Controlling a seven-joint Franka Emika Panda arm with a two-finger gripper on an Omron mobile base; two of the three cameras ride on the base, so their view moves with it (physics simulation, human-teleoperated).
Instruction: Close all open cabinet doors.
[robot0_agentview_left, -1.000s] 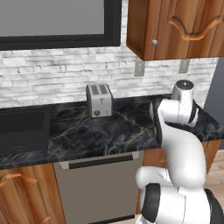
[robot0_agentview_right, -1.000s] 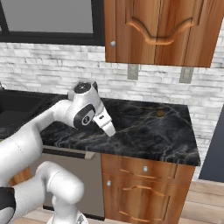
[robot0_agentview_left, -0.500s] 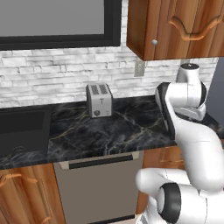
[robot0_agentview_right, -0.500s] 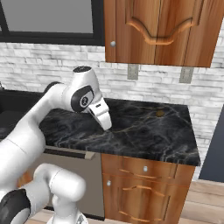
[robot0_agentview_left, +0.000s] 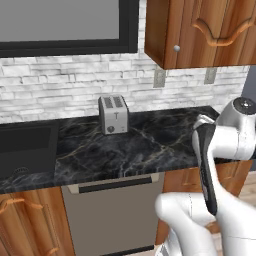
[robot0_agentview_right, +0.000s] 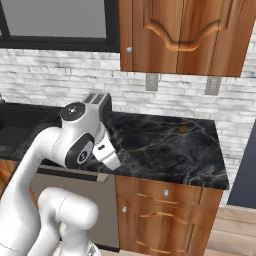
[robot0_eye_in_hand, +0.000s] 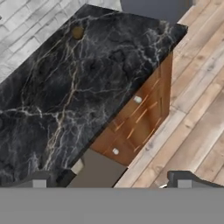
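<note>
The gripper (robot0_eye_in_hand: 111, 181) is hanging wide open with nothing between its two dark finger tips, looking down over the front edge of the black marble counter (robot0_eye_in_hand: 65, 87) toward the under-counter drawer fronts (robot0_eye_in_hand: 140, 118) and the wooden floor (robot0_eye_in_hand: 197, 100). The white arm (robot0_agentview_right: 75, 145) is bending low in front of the counter, just beside the silver toaster (robot0_agentview_left: 113, 114) as seen from the right base view. The cabinet doors (robot0_agentview_right: 182, 32) are hanging on the wall above the counter, well apart from the gripper, and the one with the round silver knob (robot0_agentview_right: 129, 50) is sitting flush with its neighbour. A dishwasher front (robot0_agentview_left: 112, 210) is showing below the counter.
</note>
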